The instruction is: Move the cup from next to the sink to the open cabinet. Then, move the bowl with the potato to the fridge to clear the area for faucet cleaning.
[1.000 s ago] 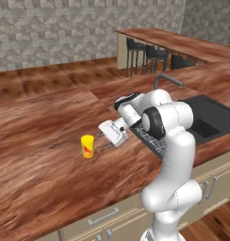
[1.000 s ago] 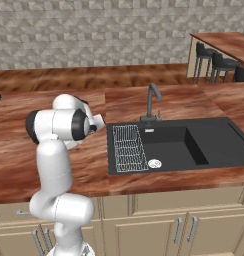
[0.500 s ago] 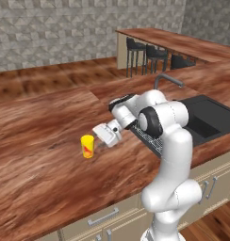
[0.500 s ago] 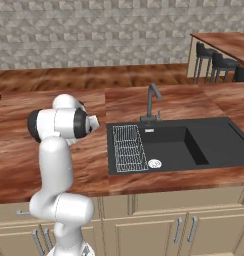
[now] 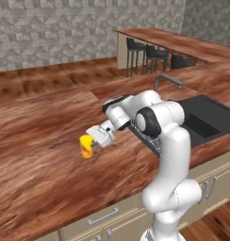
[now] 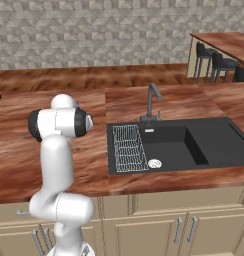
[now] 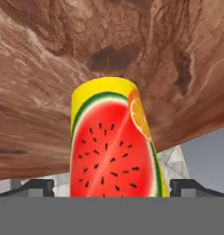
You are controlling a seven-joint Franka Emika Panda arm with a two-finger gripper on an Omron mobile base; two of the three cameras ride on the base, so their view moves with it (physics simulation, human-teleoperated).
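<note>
The yellow cup [image 5: 86, 146] stands upright on the wooden counter, left of the black sink [image 5: 204, 121]. My gripper [image 5: 93, 140] reaches in low from the right, open, with a finger on either side of the cup. In the hand view the cup [image 7: 114, 147] shows its watermelon mark close up between the two dark fingertips [image 7: 35, 187], which stand just clear of its sides. The sink [image 6: 194, 145] has a wire rack [image 6: 130, 147] on its left and the dark faucet [image 6: 153, 101] behind it. The bowl, potato, fridge and open cabinet are out of view.
The wooden counter [image 5: 36, 169] stretches wide around the cup. Beige base cabinets [image 6: 159, 225] run below the counter front. Dark bar stools [image 5: 150, 56] stand at a raised counter in the back. A grey stone wall rises behind.
My gripper has slid left along the counter towards the cup and now has its fingers around it. The cup has moved slightly left.
</note>
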